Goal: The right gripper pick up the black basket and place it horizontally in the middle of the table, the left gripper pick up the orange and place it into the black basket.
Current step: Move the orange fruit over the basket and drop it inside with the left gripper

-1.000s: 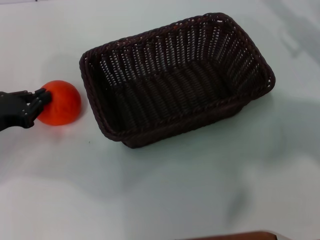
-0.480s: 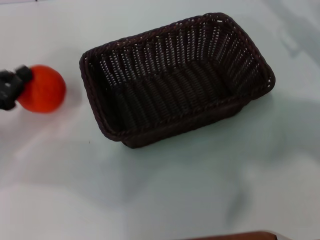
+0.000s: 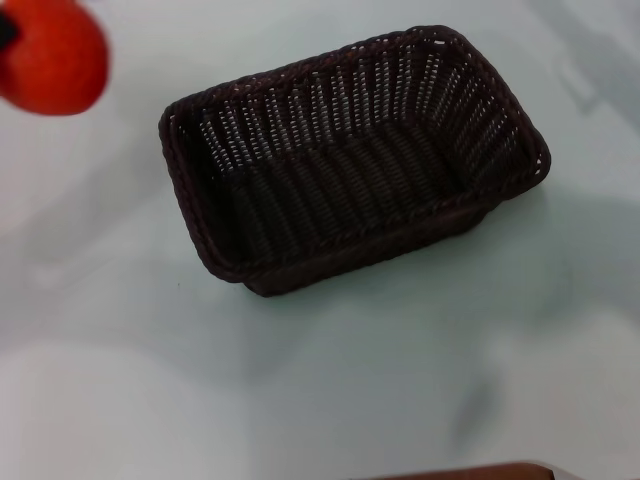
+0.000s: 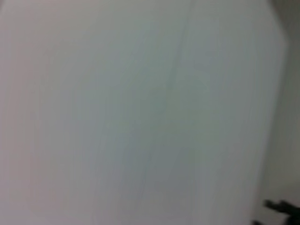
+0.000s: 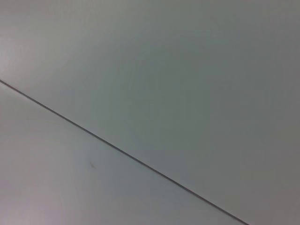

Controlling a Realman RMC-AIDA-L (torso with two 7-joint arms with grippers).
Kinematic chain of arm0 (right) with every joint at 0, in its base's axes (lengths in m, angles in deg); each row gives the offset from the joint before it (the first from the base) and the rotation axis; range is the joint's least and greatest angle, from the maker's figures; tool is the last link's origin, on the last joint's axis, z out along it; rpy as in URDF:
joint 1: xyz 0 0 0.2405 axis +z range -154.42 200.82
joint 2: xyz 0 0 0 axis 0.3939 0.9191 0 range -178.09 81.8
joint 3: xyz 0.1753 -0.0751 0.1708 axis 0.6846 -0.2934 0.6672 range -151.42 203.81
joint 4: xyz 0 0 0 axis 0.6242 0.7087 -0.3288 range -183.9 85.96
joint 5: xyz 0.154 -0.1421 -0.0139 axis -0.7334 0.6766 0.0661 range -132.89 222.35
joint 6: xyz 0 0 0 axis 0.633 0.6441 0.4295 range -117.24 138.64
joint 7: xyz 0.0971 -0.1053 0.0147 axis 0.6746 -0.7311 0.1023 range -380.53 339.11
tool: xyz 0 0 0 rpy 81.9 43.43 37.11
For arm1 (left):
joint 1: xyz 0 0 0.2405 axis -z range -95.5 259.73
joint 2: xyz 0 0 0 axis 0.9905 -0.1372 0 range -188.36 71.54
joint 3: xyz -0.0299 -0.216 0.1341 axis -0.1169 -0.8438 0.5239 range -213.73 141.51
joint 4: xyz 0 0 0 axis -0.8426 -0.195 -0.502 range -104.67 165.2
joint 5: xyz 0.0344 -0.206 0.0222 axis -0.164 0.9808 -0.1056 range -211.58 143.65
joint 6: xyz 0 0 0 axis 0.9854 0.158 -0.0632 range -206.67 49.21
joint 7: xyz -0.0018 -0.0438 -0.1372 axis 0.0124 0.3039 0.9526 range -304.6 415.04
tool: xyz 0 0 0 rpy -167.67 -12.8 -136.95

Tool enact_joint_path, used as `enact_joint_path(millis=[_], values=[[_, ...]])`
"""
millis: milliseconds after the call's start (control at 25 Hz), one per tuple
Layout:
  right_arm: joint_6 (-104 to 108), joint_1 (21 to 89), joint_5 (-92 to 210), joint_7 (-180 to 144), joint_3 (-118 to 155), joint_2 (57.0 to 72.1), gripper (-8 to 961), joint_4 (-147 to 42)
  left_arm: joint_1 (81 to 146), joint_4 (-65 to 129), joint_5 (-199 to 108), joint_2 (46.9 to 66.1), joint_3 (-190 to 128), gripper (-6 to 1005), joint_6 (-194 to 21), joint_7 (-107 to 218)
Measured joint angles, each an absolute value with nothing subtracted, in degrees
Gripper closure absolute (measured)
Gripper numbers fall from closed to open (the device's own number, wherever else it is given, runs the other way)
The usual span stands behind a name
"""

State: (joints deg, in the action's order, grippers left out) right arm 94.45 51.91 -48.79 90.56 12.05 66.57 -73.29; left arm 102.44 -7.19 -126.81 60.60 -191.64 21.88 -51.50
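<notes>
Nearest the robot we find bare tabletop, with a thin strip of brown edge at the near border of the head view. Beyond it, about the middle, the black basket stands upright and empty, its long side running across the view with a slight skew; we judge the placing step not yet complete.

Farther off, at the far left corner of the head view, the orange appears large and partly cut by the frame, well apart from the basket rim. We judge it lifted clear of the tabletop. Only a sliver of dark hardware shows at its left edge, which we take for the left gripper; its opening is not visible, so we cannot tell its state directly, though the raised fruit suggests a grasp.

The right gripper is not in view. Both wrist views show mostly pale surface, the left with dark gripper parts at its lower right corner, the right crossed by a thin dark line.

Step in hand, in our judgement: carrying the orange. The next move calls for travel to the right over the near rim, a descent to the centre of the basket, then release low enough that the fruit does not bounce out
</notes>
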Motion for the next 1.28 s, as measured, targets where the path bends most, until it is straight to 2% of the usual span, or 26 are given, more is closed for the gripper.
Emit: enact_joint_path(millis=[320,760,1280], values=[[94.91,51.45,-48.79,90.48,12.05,66.56,247,-73.30,105.91,-6.82,-127.25,61.24,-179.55,952,21.09,-49.61],[95.08,51.24,-48.78,90.38,12.04,66.62,248,-72.65,107.30,-6.63,-127.32,62.23,-162.94,950,4.11,-48.88],[95.09,51.14,-48.78,89.68,12.04,66.75,247,-71.62,108.15,-6.80,-127.33,63.72,-161.49,942,-5.01,-48.83]])
